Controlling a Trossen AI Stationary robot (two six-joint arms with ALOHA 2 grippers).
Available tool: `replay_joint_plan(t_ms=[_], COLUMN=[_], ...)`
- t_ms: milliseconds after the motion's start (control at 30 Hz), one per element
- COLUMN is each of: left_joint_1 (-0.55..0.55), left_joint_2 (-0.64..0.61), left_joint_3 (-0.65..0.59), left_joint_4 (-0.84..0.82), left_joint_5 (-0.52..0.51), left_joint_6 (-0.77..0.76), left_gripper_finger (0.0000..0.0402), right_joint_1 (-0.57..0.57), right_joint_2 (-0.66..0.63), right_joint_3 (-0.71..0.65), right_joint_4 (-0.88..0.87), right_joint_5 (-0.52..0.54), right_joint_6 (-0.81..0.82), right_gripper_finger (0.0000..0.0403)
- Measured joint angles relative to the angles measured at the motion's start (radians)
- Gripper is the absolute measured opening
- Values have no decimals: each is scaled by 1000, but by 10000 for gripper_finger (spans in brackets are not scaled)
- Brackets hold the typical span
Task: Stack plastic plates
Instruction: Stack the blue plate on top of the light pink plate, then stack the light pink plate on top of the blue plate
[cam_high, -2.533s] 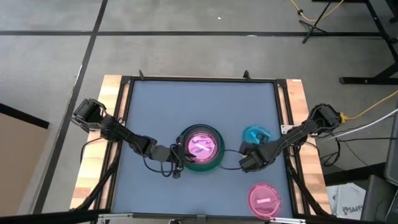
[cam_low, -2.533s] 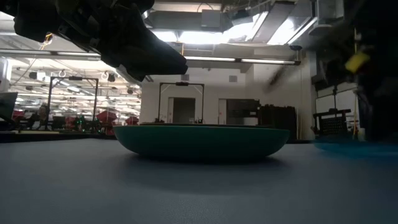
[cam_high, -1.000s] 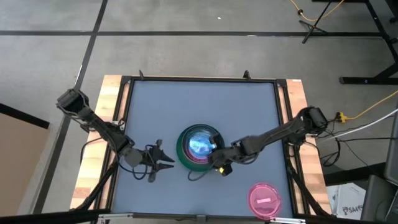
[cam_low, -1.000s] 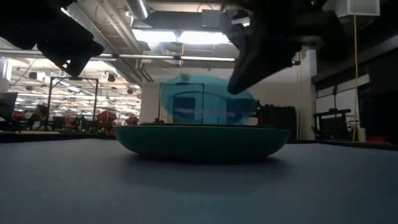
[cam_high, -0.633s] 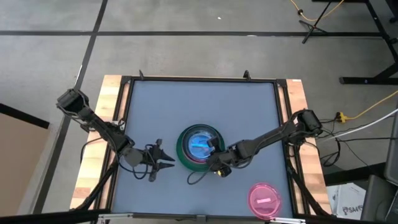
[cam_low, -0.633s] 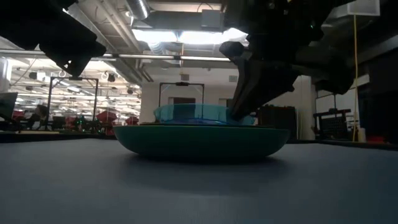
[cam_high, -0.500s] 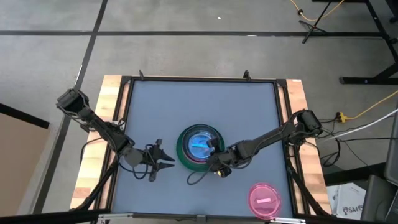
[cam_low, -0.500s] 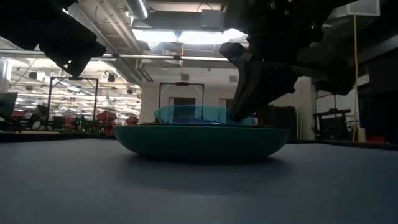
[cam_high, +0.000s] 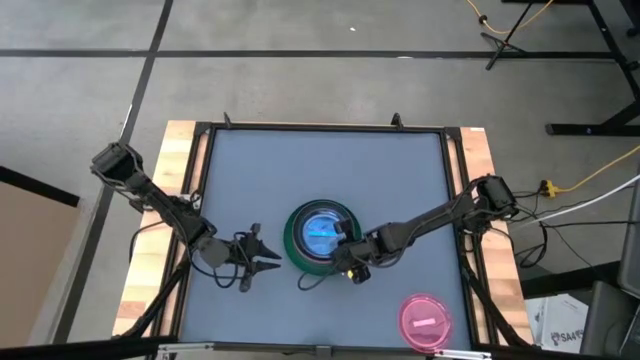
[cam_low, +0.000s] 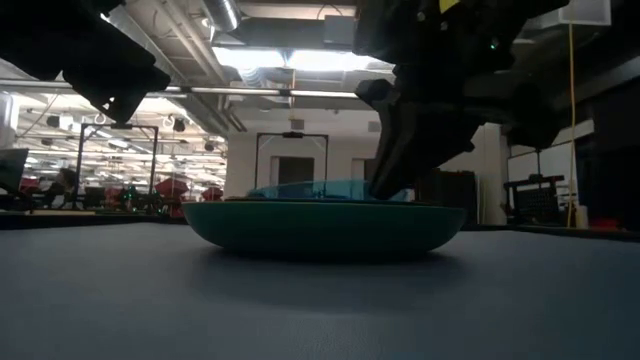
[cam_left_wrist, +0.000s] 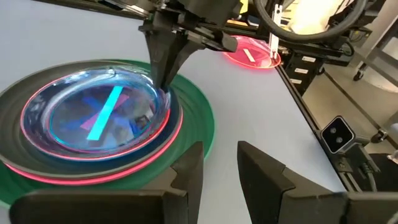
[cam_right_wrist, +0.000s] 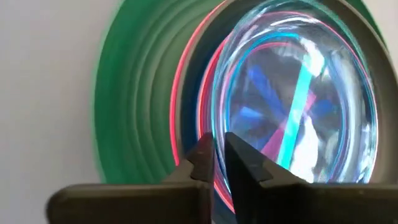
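Note:
A stack of plates (cam_high: 320, 235) sits mid-table: a large dark green plate (cam_left_wrist: 199, 124) at the bottom, a dark grey one and a translucent magenta one nested in it, and a translucent blue plate (cam_left_wrist: 99, 115) on top. Other plates under these are hidden. My right gripper (cam_high: 345, 250) is at the stack's near-right rim, starting to open on the blue plate. My left gripper (cam_high: 270, 258) hovers open just left of the stack, touching nothing. A translucent pink plate (cam_high: 425, 320) lies flat near the table's near right corner. My right gripper has the top blue plate's rim (cam_right_wrist: 219, 118) on its near-right side between its two fingers (cam_left_wrist: 163, 68), one inside the rim and one outside. The fingers come slanting down from the table's right. The plate lies almost flat, nested in the stack (cam_low: 320, 190).
The blue-grey table top (cam_high: 320, 170) has open room on the far half and left of the stack. A dark frame and wooden side strips (cam_high: 480, 170) edge it. Cables trail near the right arm's base.
My right gripper has come down toward the stack, now starting to open on the blue plate. The plate was tilted steeply above the stack a second ago; it has been laid down and now sits nearly flat inside the magenta plate.

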Motion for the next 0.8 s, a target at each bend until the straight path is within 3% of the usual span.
replay_joint_plan(t_ms=[400,800], left_joint_1=[0,6], left_joint_2=[0,0], left_joint_3=[0,1], left_joint_4=[0,8], left_joint_5=[0,0], left_joint_6=[0,-1], left_gripper_finger=[92,92], right_joint_1=[-9,156], right_joint_2=[-38,-243], right_joint_3=[0,0], right_joint_4=[-9,-148], right_joint_5=[-23,-143], right_joint_6=[24,449], right_gripper_finger=[113,117])
